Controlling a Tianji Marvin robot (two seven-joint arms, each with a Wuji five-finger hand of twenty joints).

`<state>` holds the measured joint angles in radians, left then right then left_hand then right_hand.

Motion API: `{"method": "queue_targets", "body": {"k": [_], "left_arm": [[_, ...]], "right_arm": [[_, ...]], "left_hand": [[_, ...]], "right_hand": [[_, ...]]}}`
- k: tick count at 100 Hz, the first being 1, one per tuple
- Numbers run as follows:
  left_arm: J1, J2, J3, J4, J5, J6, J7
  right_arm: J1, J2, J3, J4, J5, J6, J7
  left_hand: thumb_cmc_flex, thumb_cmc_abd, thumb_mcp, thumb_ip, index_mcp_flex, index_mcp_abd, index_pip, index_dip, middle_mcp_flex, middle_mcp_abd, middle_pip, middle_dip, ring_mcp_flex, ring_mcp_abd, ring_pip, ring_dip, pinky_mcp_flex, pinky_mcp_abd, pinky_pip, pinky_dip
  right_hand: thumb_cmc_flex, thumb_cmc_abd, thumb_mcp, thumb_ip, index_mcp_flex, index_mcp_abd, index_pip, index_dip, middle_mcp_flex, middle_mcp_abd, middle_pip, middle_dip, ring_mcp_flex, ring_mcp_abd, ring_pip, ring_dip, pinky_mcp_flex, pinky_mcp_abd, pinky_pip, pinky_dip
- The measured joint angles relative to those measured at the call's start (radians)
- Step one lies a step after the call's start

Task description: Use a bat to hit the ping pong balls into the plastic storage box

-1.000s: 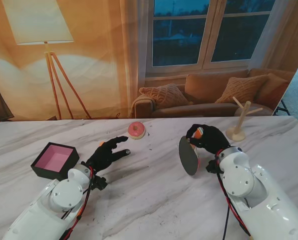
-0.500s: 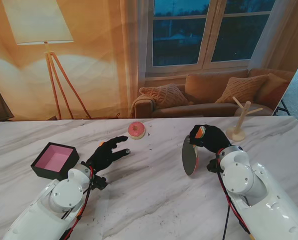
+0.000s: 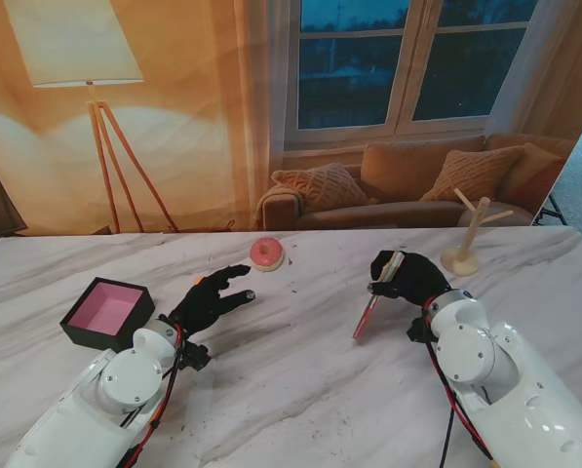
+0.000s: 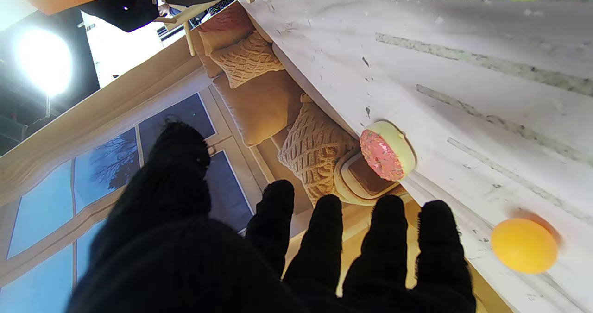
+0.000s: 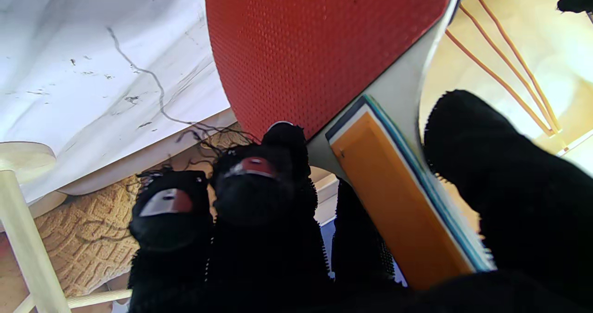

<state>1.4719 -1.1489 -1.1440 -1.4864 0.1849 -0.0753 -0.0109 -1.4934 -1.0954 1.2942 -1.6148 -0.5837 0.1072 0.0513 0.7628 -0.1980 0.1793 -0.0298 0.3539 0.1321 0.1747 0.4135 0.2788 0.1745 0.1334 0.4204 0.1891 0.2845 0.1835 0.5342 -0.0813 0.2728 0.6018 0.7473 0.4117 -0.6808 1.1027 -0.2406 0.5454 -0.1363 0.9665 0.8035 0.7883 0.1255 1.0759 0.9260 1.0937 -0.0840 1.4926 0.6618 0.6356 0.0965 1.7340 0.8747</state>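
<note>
My right hand [image 3: 407,276] is shut on the bat [image 3: 371,307], which shows nearly edge-on in the stand view, blade pointing toward me and to the left. The right wrist view shows its red rubber face [image 5: 324,49] and orange handle [image 5: 403,202] between my gloved fingers [image 5: 259,188]. My left hand [image 3: 211,295] is open, fingers spread well above the table. An orange ping pong ball [image 4: 523,246] lies on the marble behind the left hand's knuckles, partly hidden in the stand view. The black storage box with a pink inside [image 3: 107,312] stands left of the left hand.
A pink-frosted donut [image 3: 267,253] lies farther from me, between the hands. A wooden peg stand [image 3: 466,242] rises at the back right, close behind the right hand. The marble table [image 3: 300,390] ends at a printed living-room backdrop.
The right hand has twisted the bat from showing its dark face to nearly edge-on, and has shifted slightly to the right. The left hand has not moved.
</note>
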Motion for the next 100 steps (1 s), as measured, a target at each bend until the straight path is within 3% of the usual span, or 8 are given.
{"method": "queue_targets", "body": {"k": [8,17,33,46,69,86,100], "left_arm": [[0.0,0.0,0.0,0.0,0.0,0.0,0.0],[0.0,0.0,0.0,0.0,0.0,0.0,0.0],[0.0,0.0,-0.001,0.0,0.0,0.0,0.001],[0.0,0.0,0.0,0.0,0.0,0.0,0.001],[0.0,0.0,-0.002,0.0,0.0,0.0,-0.001],[0.001,0.0,-0.003,0.0,0.001,-0.002,0.0],[0.001,0.0,-0.002,0.0,0.001,-0.002,0.0]], "right_arm": [[0.006,-0.002,-0.01,0.011,0.002,0.003,-0.012],[0.009,-0.005,-0.017,0.02,0.006,0.009,-0.018],[0.014,-0.008,-0.027,0.032,0.005,0.019,-0.021],[0.019,-0.008,-0.035,0.044,0.004,0.026,-0.021],[0.033,-0.008,-0.053,0.071,0.002,0.037,-0.018],[0.048,-0.008,-0.068,0.085,0.002,0.052,-0.022],[0.057,-0.012,-0.076,0.098,0.005,0.062,-0.036]], "left_hand": [[0.0,0.0,0.0,0.0,0.0,0.0,0.0,0.0,0.0,0.0,0.0,0.0,0.0,0.0,0.0,0.0,0.0,0.0,-0.005,0.0],[0.0,0.0,0.0,0.0,0.0,0.0,0.0,0.0,0.0,0.0,0.0,0.0,0.0,0.0,0.0,0.0,0.0,0.0,-0.008,0.0],[0.0,0.0,0.0,0.0,0.0,0.0,0.0,0.0,0.0,0.0,0.0,0.0,0.0,0.0,0.0,0.0,0.0,0.0,-0.008,0.0],[0.0,0.0,0.0,0.0,0.0,0.0,0.0,0.0,0.0,0.0,0.0,0.0,0.0,0.0,0.0,0.0,0.0,0.0,-0.008,0.0],[0.0,0.002,-0.001,0.0,0.0,0.0,0.0,0.0,0.0,0.0,0.0,0.0,0.0,0.0,0.0,0.0,0.0,0.0,-0.008,0.001],[0.001,0.011,-0.011,0.0,0.0,0.0,0.0,0.0,0.0,0.0,0.0,0.0,0.0,0.0,0.0,0.0,0.0,0.0,-0.008,0.001],[0.001,0.011,-0.011,0.0,0.0,0.0,0.0,0.0,0.0,0.0,0.0,0.0,0.0,0.0,0.0,0.0,0.0,0.0,-0.008,0.001]], "right_hand": [[0.002,-0.009,0.0,-0.001,0.0,-0.017,0.005,-0.021,0.0,-0.002,0.0,0.0,-0.009,0.0,-0.019,0.0,-0.013,0.0,-0.01,0.0],[0.002,-0.009,0.001,-0.001,0.0,-0.026,-0.007,-0.046,-0.018,-0.002,-0.069,-0.033,-0.073,0.032,-0.102,-0.006,-0.077,0.012,-0.06,-0.002],[-0.002,-0.009,0.01,0.002,0.0,-0.026,-0.06,-0.056,-0.045,0.0,-0.175,-0.131,-0.134,0.071,-0.236,-0.024,-0.149,0.023,-0.137,-0.069],[-0.011,-0.009,0.01,0.002,0.0,-0.033,-0.081,-0.059,-0.045,0.0,-0.213,-0.179,-0.157,0.089,-0.301,-0.041,-0.165,0.032,-0.163,-0.091],[-0.006,-0.01,0.01,0.002,0.007,-0.088,-0.095,-0.124,-0.044,0.0,-0.312,-0.278,-0.185,0.127,-0.456,-0.097,-0.195,0.045,-0.221,-0.119],[0.004,-0.013,0.042,0.002,0.007,-0.093,-0.096,-0.183,-0.044,0.0,-0.356,-0.341,-0.185,0.137,-0.526,-0.127,-0.199,0.047,-0.248,-0.145],[0.059,-0.028,0.052,-0.012,0.035,-0.096,-0.017,-0.255,-0.003,0.001,-0.362,-0.375,-0.165,0.141,-0.552,-0.149,-0.171,0.05,-0.269,-0.186]]}}
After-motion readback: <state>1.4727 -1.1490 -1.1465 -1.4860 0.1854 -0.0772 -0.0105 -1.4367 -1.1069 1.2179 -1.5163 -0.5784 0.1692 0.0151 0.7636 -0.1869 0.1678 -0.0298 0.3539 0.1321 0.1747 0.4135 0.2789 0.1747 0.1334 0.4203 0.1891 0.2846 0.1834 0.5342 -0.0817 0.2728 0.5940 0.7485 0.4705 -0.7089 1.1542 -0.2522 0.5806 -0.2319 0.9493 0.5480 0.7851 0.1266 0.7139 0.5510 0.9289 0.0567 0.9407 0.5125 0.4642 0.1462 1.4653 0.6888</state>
